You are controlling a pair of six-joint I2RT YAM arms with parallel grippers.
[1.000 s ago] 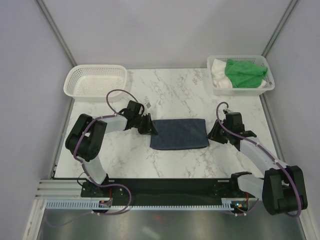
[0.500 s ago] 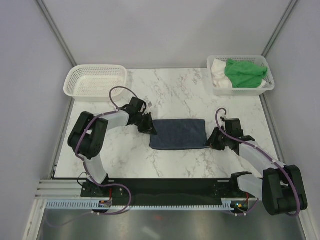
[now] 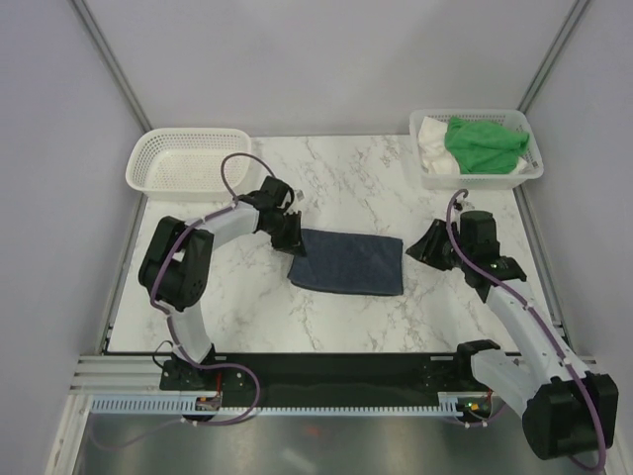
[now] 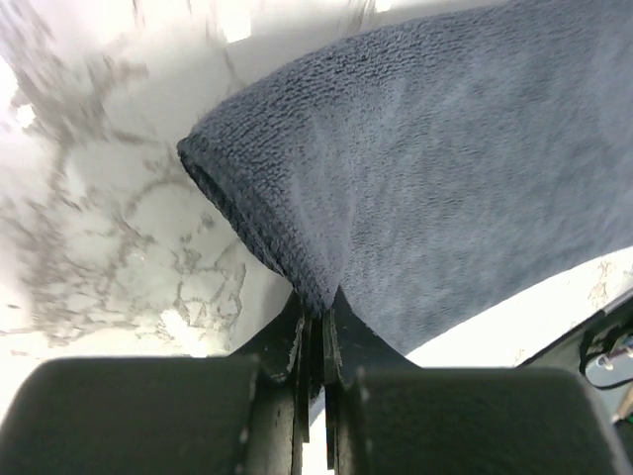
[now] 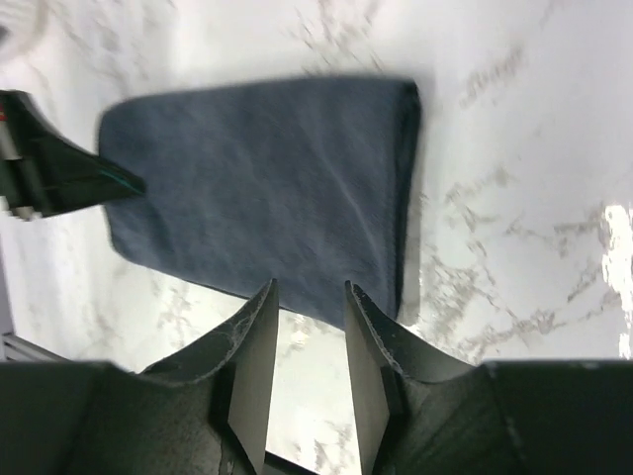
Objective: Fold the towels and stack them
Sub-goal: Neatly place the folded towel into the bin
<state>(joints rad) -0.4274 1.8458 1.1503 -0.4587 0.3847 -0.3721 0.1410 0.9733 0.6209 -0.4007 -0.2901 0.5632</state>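
**Risk: one-sided pinch may drag or unfold the navy towel**

Navy towel (image 3: 346, 262) lies folded in a flat rectangle mid-table (image 3: 346, 183), slightly skewed. Left gripper (image 3: 293, 240) has its jaws pressed together on the middle of the towel's left edge; the left wrist view shows cloth pinched right at the fingertips. Right gripper (image 3: 420, 249) hangs just beside the towel's right edge, not touching, jaws apart and holding nothing.

Likely failures from here:
- A pull from the left alone probably slides or twists the whole towel, since the right side is unpinned.
- The pinch may hold only the top layer, so a lift could peel the fold open.
- The right fingers may close on marble or on one layer at the thick folded edge.

Far right, the green towel (image 3: 485, 145) and white towel (image 3: 432, 139) sit crumpled in the basket (image 3: 529, 170), unfolded. They overlap, so a grab could lift both. Far-left basket (image 3: 188, 158) is well apart.
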